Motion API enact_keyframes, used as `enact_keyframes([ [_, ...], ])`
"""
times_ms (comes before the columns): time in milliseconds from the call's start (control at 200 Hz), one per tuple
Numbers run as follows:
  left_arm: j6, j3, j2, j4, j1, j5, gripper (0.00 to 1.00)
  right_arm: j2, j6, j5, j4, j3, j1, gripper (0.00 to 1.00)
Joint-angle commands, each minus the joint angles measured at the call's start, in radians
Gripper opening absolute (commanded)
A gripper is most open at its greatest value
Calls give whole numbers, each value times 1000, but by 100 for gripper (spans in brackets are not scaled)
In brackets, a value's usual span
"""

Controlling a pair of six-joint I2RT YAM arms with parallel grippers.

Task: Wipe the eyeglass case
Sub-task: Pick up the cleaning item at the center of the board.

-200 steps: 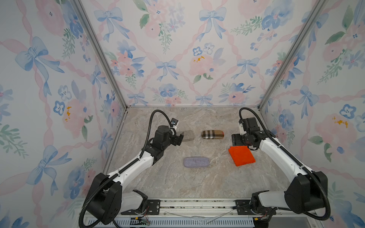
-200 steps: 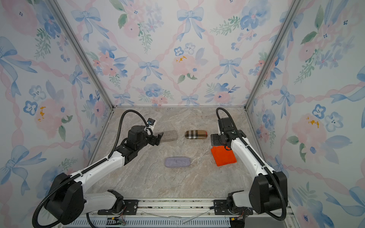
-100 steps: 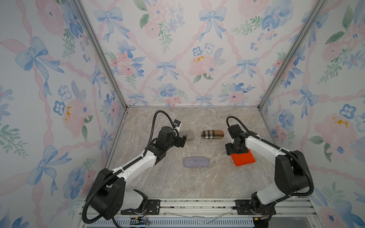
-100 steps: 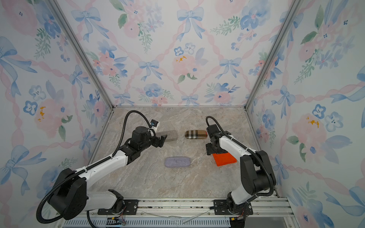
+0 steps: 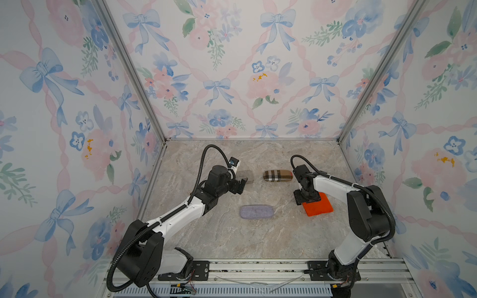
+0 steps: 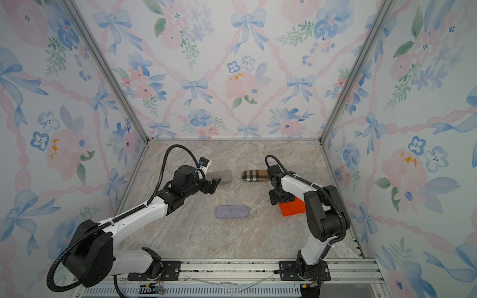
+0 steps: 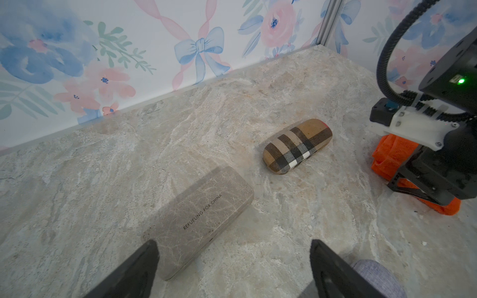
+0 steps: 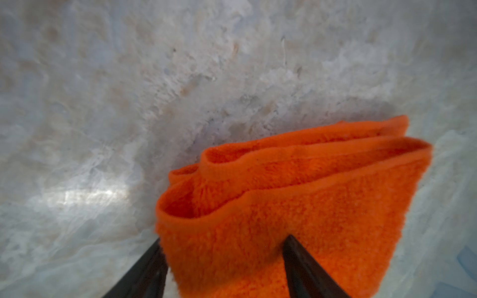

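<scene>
Three eyeglass cases lie on the marble floor: a grey-beige one (image 5: 246,176) (image 7: 204,216), a plaid one (image 5: 277,175) (image 7: 296,145) and a lavender one (image 5: 256,212). My left gripper (image 5: 242,184) (image 7: 233,247) hovers open just in front of the grey-beige case, whose near corner sits beside one finger. An orange cloth (image 5: 318,207) (image 8: 309,193) lies folded on the right. My right gripper (image 5: 307,200) (image 8: 224,240) points down onto its left edge. Both fingers touch the cloth and bunch a fold up between them.
Floral walls close in the back and both sides, with metal posts in the corners. A rail (image 5: 258,268) with the arm bases runs along the front. The lavender case (image 6: 231,212) sits between the arms, nearer the front.
My right arm swung inward and came down on the cloth's left edge, and its jaws narrowed around a fold. The left gripper crept slightly closer to the grey-beige case.
</scene>
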Motion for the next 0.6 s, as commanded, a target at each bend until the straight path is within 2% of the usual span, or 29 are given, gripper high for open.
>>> enact_keyframes([
  [0, 17, 30, 6, -23, -2, -19, 93, 70, -47, 39, -41, 10, 1, 66],
  [130, 22, 32, -2, -28, -4, -21, 93, 99, -67, 26, -64, 23, 1, 57],
  [280, 61, 39, -1, -40, -4, 37, 92, 95, -86, 6, -58, 16, 0, 46],
  [415, 134, 65, 10, -81, -13, 98, 87, 96, -100, -27, -55, 16, -2, 41],
  [595, 233, 90, 24, -149, -22, 164, 82, 94, -118, -59, -50, 14, -2, 25],
])
